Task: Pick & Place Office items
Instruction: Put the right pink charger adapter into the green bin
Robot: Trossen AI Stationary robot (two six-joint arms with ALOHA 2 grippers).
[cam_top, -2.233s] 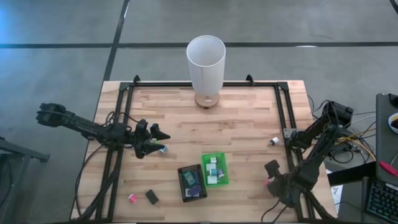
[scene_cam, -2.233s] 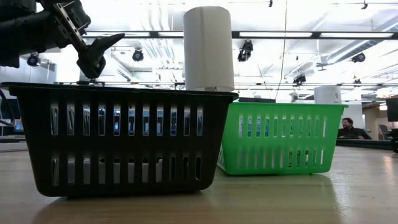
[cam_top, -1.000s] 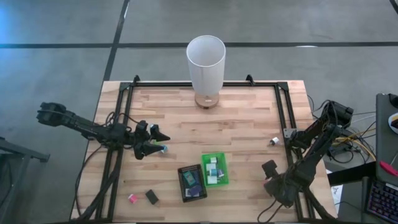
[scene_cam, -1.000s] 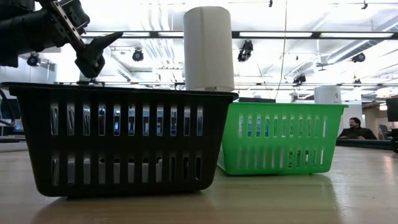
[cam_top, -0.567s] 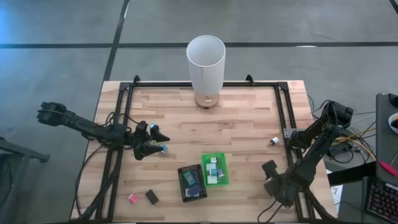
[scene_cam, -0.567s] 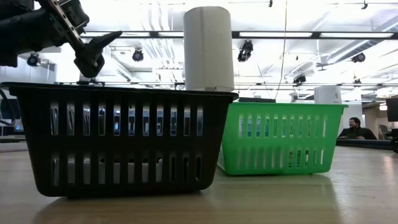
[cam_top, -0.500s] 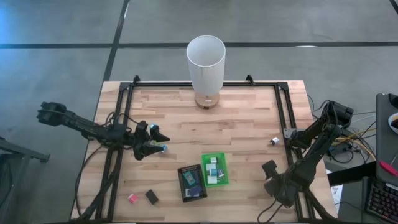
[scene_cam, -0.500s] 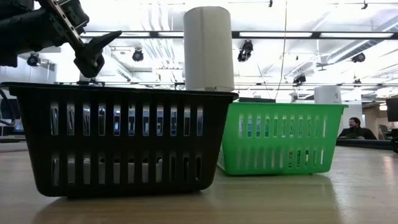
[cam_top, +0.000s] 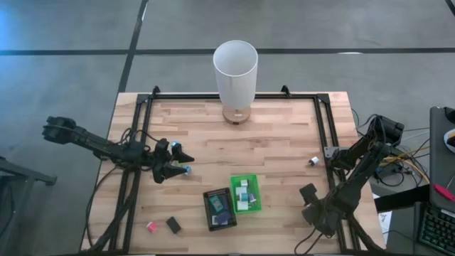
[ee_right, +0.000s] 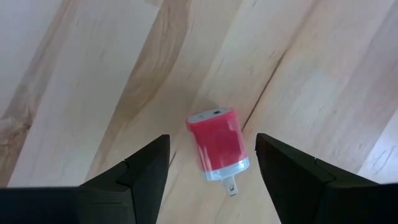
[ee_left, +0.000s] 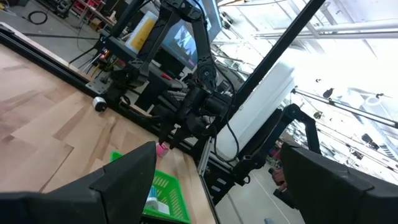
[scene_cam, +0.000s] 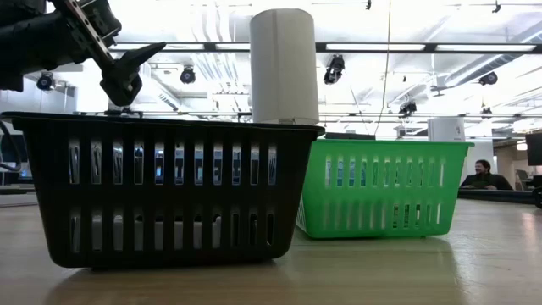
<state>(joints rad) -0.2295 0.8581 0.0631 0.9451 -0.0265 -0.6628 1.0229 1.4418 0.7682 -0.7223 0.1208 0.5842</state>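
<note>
1. The right pincer [ee_right: 208,168] hangs released over the small red-pink plastic plug adapter [ee_right: 219,150], which lies flat on the wooden bench [cam_top: 277,142] between the fingers, untouched.
2. Risk: the adapter lies skewed to the jaws; closing may pivot it or catch its metal prong, and it could slip out.
3. The left pincer [cam_top: 176,162] stands released well above the bench.
4. Other items already sit in the green slotted plastic tray [cam_top: 245,193] and the black slotted tray [cam_top: 219,208].
</note>
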